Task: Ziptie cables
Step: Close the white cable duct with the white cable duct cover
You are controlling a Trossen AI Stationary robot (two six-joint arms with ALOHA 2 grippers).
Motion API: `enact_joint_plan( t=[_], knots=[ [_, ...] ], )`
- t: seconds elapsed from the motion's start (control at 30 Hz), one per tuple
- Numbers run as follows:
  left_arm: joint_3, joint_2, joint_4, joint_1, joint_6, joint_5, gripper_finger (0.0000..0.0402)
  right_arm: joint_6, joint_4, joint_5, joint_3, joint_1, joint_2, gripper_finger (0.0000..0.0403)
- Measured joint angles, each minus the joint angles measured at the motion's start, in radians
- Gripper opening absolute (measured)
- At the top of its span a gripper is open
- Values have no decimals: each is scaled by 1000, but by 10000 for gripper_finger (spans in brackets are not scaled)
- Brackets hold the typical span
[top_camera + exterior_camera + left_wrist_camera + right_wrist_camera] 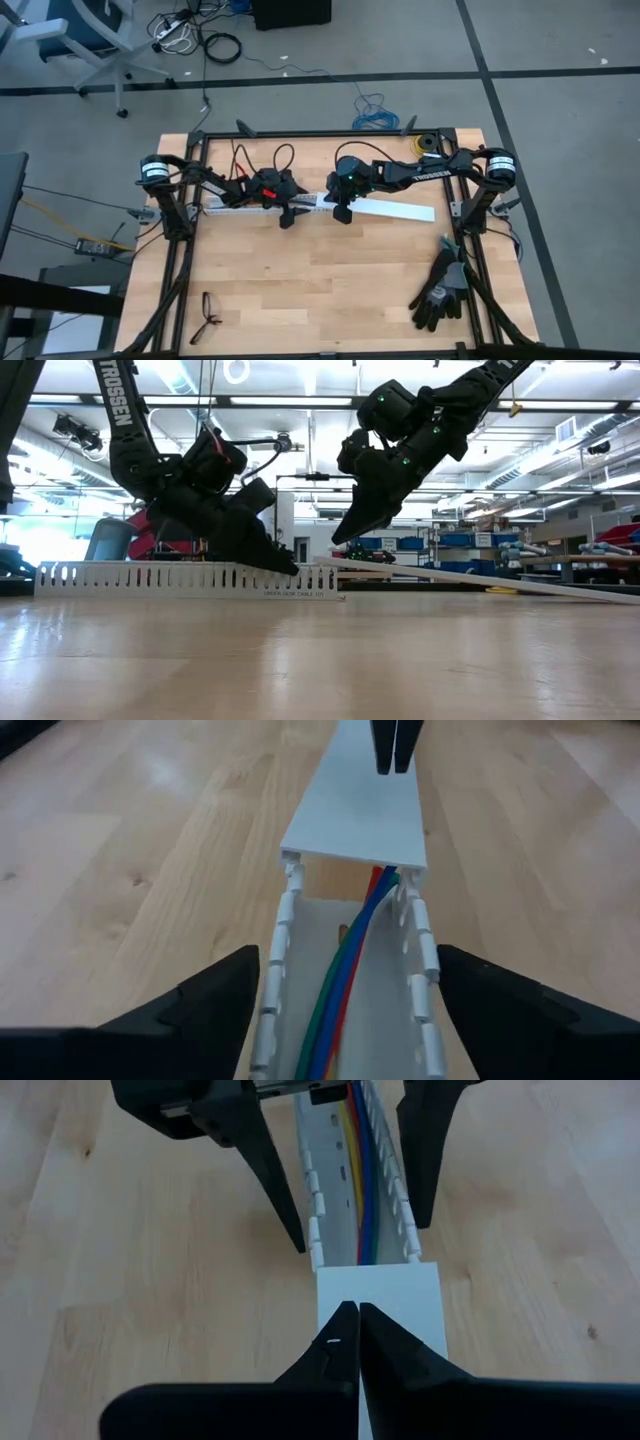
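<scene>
White slotted duct [240, 205] lies on the wooden table [330, 280], with the cables [350, 975] — green, blue, red — running along inside it. The left gripper [345, 1180] stands wide, one finger on either side of the duct and clear of it. The right gripper [358, 1342] — fingers pressed together — bears down on the flat white cover [395, 209], which slopes down from the duct's end.

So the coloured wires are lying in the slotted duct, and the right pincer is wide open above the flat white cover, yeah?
Not quite: the right pincer is shut, tips together on the flat white cover, as the right wrist view shows. The coloured wires do lie in the slotted duct.
</scene>
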Motion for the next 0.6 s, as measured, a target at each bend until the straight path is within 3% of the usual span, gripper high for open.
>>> enact_joint_plan(
  t=[0.6],
  knots=[
    [50, 68, 14, 0, 8, 3, 296, 0, -2, 0, 0, 0, 0, 2]
  ],
)
